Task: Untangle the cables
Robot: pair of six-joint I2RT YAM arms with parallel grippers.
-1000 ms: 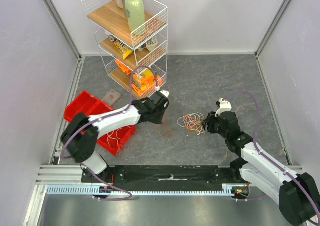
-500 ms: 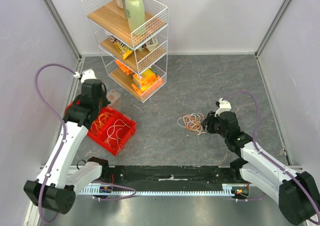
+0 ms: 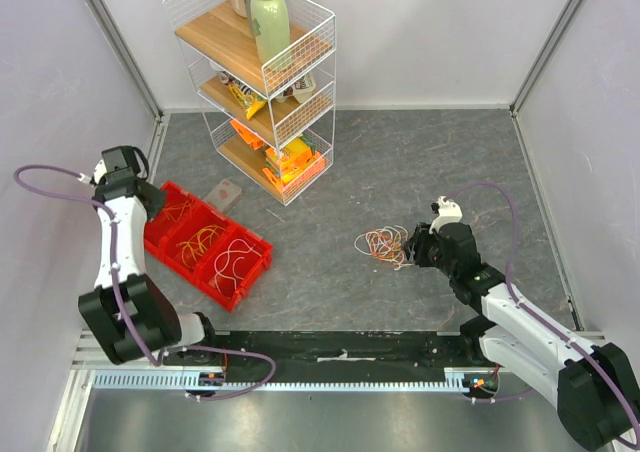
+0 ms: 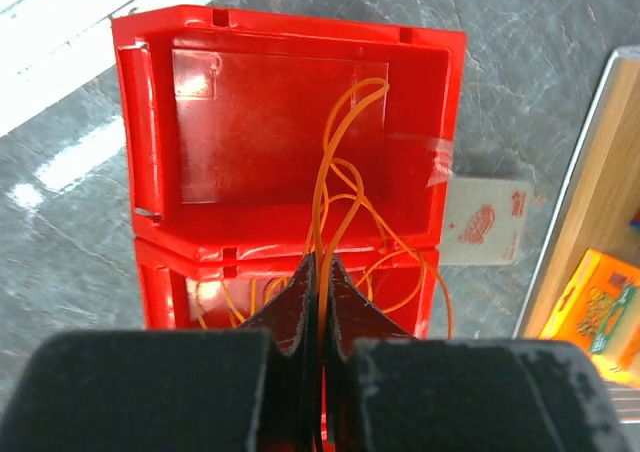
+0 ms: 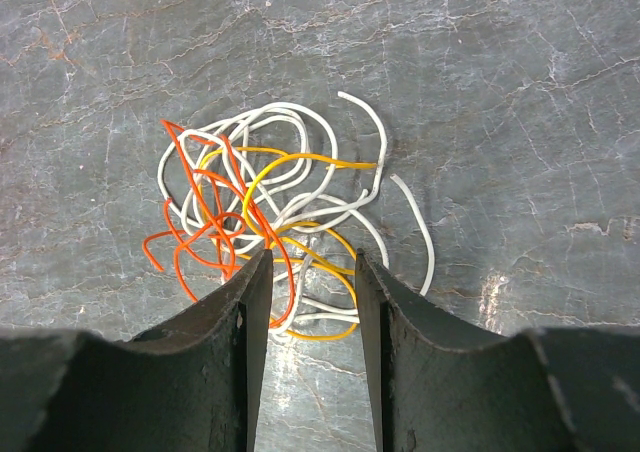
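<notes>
Cables (image 3: 383,244) lie flat, slightly longer left-to-right — right gripper (image 5: 308,264) straddling one end

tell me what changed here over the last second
The left hand swung from near the tangle of orange, yellow and white cables leftward to the far end of the red plastic compartment bin. It is shut on a thin orange cable trailing into the bin. The right hand, open over the tangle, stayed put, as did the tangle.
</notes>
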